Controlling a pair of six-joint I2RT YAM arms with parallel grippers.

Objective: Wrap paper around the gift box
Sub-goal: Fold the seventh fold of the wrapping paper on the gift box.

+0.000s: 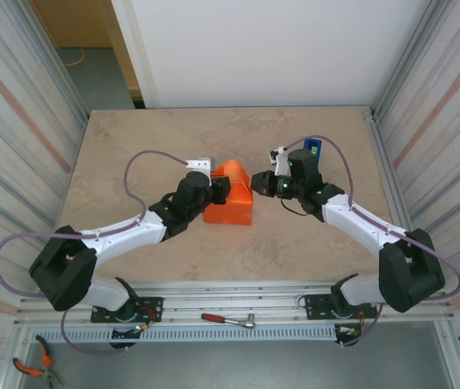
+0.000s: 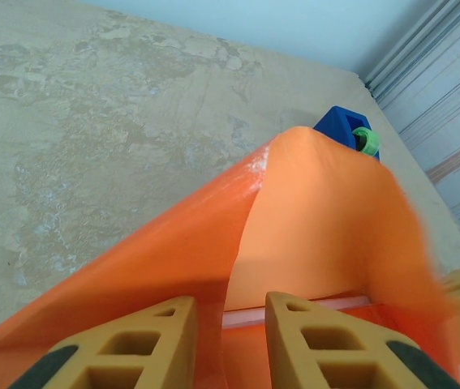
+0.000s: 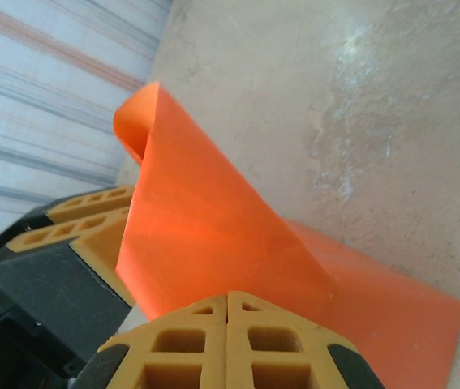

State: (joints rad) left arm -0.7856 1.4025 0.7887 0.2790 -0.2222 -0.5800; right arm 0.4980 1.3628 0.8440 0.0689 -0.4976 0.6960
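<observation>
Beige mottled tabletop (image 1: 132,146) lies under the left gripper (image 2: 230,305), jaws partly apart with any grip unclear, a thin pale edge of the gift box (image 2: 294,309) just beyond its fingertips. Bright orange paper (image 2: 319,219) tents over that box at mid-table in a smooth curled flap; the right gripper (image 3: 228,301), fingers pressed together, touches its right end.

No writing, brand or number can be read, whether on the bright orange paper sheet (image 1: 231,198) or the blue plastic tape dispenser (image 2: 345,134).
</observation>
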